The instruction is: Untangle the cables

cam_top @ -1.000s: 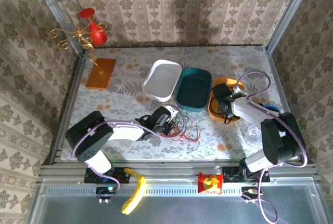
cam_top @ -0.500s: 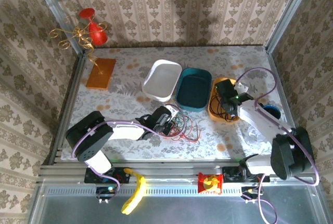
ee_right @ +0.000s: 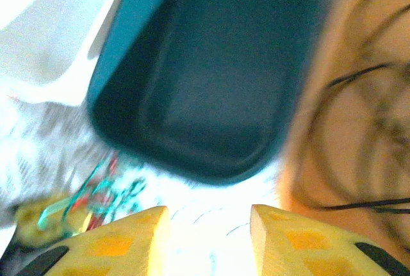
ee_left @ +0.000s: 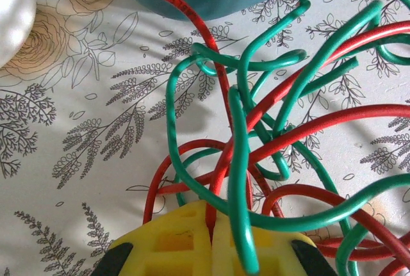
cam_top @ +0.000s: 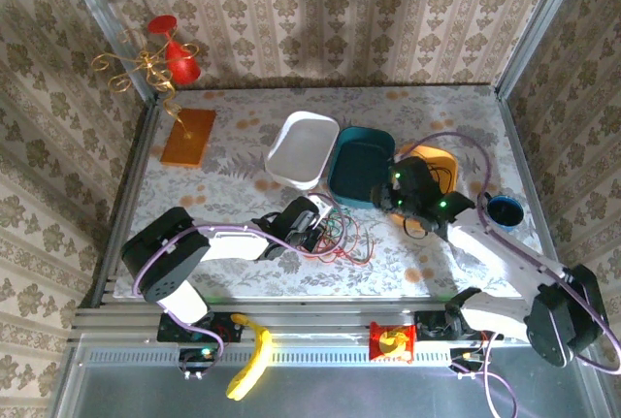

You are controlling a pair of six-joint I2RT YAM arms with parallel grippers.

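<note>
Right gripper [cam_top: 391, 195], jaws newly apart, leftward off orange tray [cam_top: 444, 160]

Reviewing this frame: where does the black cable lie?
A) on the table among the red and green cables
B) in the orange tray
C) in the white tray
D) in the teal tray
B: the right wrist view shows thin loops of black cable lying inside the orange tray, next to the teal tray, which holds nothing.

My right wrist view is smeared: teal tray [ee_right: 211, 84] and black cables [ee_right: 359, 207] (in the orange tray [ee_right: 359, 135]) blur; the red and green cables [ee_left: 236, 161] run off my left wrist frame.
</note>
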